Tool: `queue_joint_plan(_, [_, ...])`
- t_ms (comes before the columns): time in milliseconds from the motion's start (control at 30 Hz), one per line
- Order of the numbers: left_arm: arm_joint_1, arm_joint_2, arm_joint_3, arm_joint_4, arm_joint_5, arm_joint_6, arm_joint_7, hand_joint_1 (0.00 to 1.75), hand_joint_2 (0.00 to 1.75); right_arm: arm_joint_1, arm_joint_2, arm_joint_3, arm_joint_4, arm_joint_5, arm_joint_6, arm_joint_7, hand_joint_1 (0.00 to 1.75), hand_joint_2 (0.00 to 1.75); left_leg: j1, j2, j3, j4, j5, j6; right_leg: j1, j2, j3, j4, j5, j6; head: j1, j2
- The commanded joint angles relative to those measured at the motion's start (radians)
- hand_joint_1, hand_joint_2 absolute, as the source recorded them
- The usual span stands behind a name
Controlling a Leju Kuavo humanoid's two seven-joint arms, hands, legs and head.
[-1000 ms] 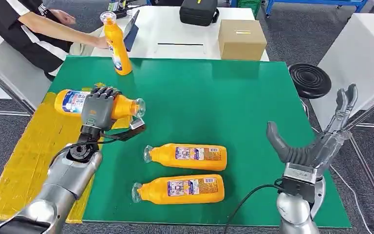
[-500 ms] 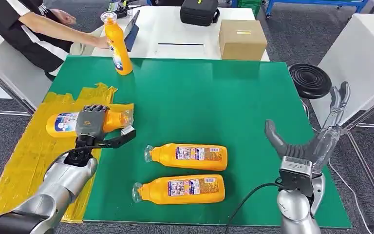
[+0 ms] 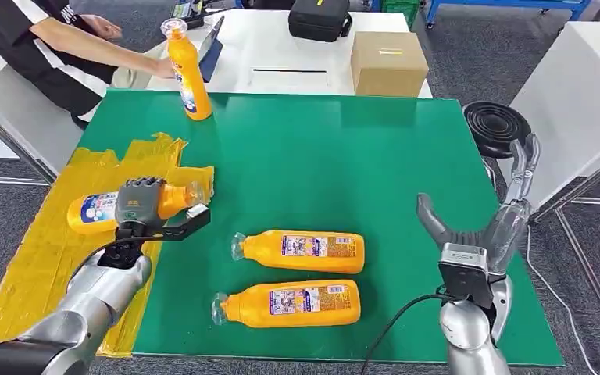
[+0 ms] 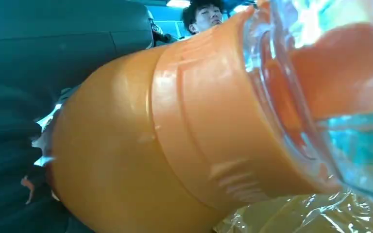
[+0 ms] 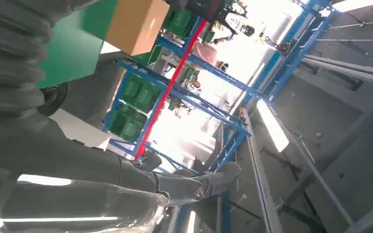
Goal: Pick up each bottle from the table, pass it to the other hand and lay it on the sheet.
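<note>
Bottle (image 3: 98, 208), blue-white label, unreadable

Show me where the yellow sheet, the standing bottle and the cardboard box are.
yellow sheet (image 3: 39, 262), head view, bare middle part.
standing bottle (image 3: 188, 78), head view, orange body.
cardboard box (image 3: 387, 65), head view, front face.

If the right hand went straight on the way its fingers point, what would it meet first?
Probably nothing: the open right hand points up and away past the green table edge; depth is unclear.
</note>
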Motion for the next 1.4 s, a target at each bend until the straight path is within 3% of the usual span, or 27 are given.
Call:
queue_joint_plan(33, [-0.045, 0.014, 0.016, 0.077, -0.004, -0.005, -0.004, 1.75, 1.75, -0.043, 0.001, 0.023, 0.073, -0.006, 0.002, 0.006, 0.00, 1.75, 0.001, 0.002, 0.002, 0.000, -0.001, -0.004, 0.001, 0.002, 0.001, -0.001, 0.000, -0.002, 0.000, 0.000])
queue_joint_plan(100, [-0.044, 0.008, 0.027, 0.077, 0.005, -0.007, -0.016, 1.75, 1.75, -0.049, 0.003, 0.024, 0.080, -0.008, 0.001, 0.008, 0.00, 1.75, 0.002, 0.002, 0.002, 0.000, -0.001, -0.005, 0.001, 0.002, 0.002, -0.001, 0.000, -0.002, 0.000, 0.000])
queue_joint_plan(133, [-0.040, 0.002, 0.043, 0.071, 0.012, 0.003, -0.031, 0.49, 1.75, -0.051, 0.005, 0.025, 0.084, -0.009, -0.004, 0.009, 0.00, 1.75, 0.002, 0.002, 0.003, 0.000, -0.001, -0.007, 0.002, 0.002, 0.003, -0.001, 0.000, -0.003, 0.000, 0.000])
queue_joint_plan(167, [-0.038, 0.001, 0.041, 0.068, 0.004, 0.008, -0.030, 0.00, 1.75, -0.054, 0.007, 0.027, 0.089, -0.010, -0.004, 0.010, 0.00, 1.75, 0.002, 0.002, 0.002, 0.000, -0.001, -0.005, 0.001, 0.002, 0.002, -0.001, 0.000, -0.002, 0.000, 0.000])
queue_joint_plan(500, [-0.048, -0.056, 0.126, 0.053, 0.160, -0.087, -0.203, 0.00, 1.75, -0.097, 0.013, 0.045, 0.160, -0.025, 0.004, 0.008, 0.00, 1.75, 0.002, 0.001, 0.003, -0.001, 0.000, -0.006, 0.002, 0.000, 0.003, -0.002, 0.000, -0.003, 0.000, 0.000])
queue_joint_plan(900, [-0.093, -0.078, 0.116, 0.088, 0.211, -0.240, -0.230, 0.00, 1.75, -0.090, 0.011, 0.022, 0.128, -0.027, 0.000, 0.008, 0.00, 1.75, 0.002, -0.001, 0.004, -0.001, 0.000, -0.008, 0.002, -0.001, 0.004, -0.002, 0.000, -0.003, 0.000, 0.000])
queue_joint_plan(1200, [-0.062, -0.088, 0.117, -0.064, 0.316, -0.231, -0.255, 0.00, 1.75, -0.084, 0.022, 0.011, 0.125, -0.008, 0.028, 0.014, 0.00, 1.75, 0.001, -0.001, 0.002, 0.000, 0.001, -0.005, 0.001, -0.001, 0.002, -0.001, 0.000, -0.002, 0.000, 0.000])
queue_joint_plan(1400, [-0.024, -0.091, 0.107, -0.283, 0.404, -0.186, -0.268, 0.00, 1.75, -0.080, 0.023, 0.002, 0.134, 0.004, 0.035, 0.020, 0.00, 1.75, 0.002, 0.000, 0.001, 0.000, 0.001, -0.005, 0.001, 0.000, 0.001, -0.001, 0.000, -0.002, 0.000, 0.000])
